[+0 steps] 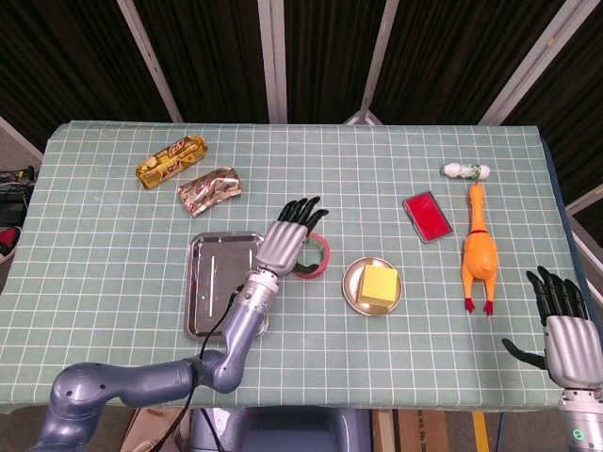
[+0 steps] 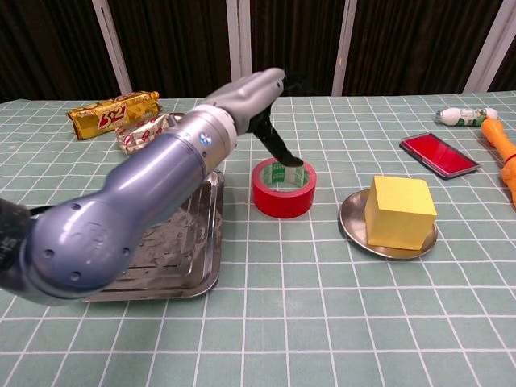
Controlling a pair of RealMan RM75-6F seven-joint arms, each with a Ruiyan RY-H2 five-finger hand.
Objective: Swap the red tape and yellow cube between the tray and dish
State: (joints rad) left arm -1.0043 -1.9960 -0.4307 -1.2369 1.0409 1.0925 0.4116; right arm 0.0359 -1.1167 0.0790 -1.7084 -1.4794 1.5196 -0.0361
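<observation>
The red tape (image 1: 317,260) (image 2: 283,189) lies flat on the cloth between the steel tray (image 1: 200,301) (image 2: 211,234) and the round dish (image 1: 352,290) (image 2: 353,223). The yellow cube (image 1: 378,282) (image 2: 401,211) sits in the dish. My left hand (image 1: 286,235) (image 2: 260,93) hovers over the tape with its fingers stretched out; one fingertip (image 2: 284,156) reaches down to the roll's top rim. Nothing lies in the tray. My right hand (image 1: 563,325) stands open at the table's front right corner, holding nothing.
A red flat case (image 1: 429,216) (image 2: 439,154), a rubber chicken (image 1: 478,250) and a small bottle (image 1: 466,170) (image 2: 461,117) lie at the right. Two snack packs (image 1: 171,159) (image 1: 208,190) lie at the back left.
</observation>
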